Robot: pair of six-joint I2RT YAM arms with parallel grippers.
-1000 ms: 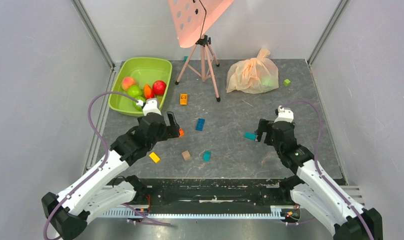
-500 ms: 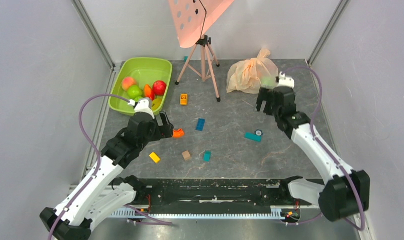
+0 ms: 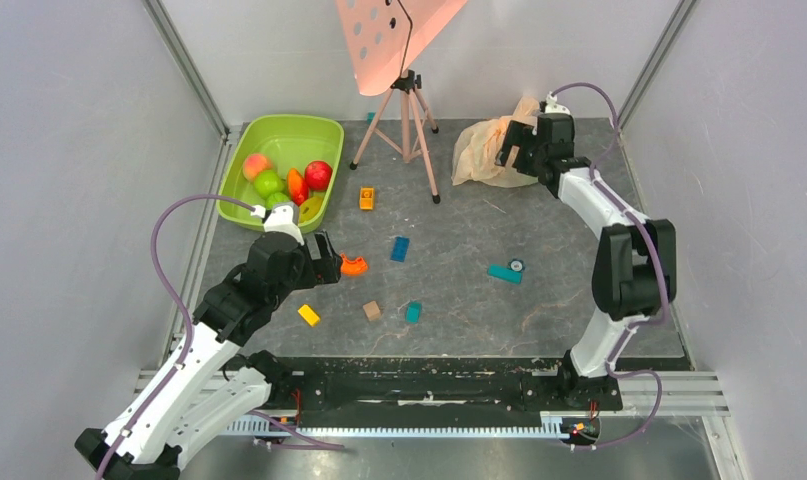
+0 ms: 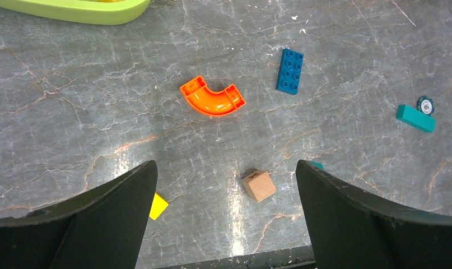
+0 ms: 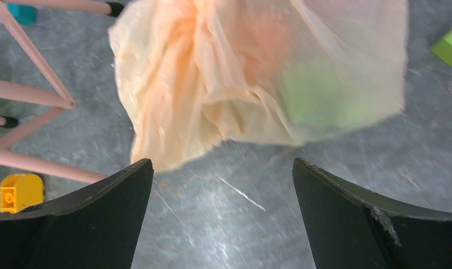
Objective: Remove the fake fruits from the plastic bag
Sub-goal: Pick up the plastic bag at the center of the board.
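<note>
Your left gripper (image 4: 224, 168) and right gripper (image 5: 223, 167) both hang released, and the bag lies far right.

Nearest you on the grey veined tabletop (image 3: 459, 300) lie a yellow block (image 4: 158, 206), a tan wooden cube (image 4: 259, 186) and a teal block (image 4: 415, 118). The left jaws spread empty above an orange curved toy piece (image 4: 212, 100), with a blue studded brick (image 4: 289, 70) beside it. The middle is open. Farther back, a pink tripod (image 3: 409, 120) stands between the lime-green tub (image 3: 289, 122) of glossy toy fruits (image 3: 284, 180) and the crinkly translucent peach plastic bag (image 5: 212, 78). The right jaws hover wide over the bag's near edge, and a blurred green fruit (image 5: 318, 101) shows inside. A small green block (image 5: 450, 45) lies nearby. Pale walls enclose three sides.
</note>
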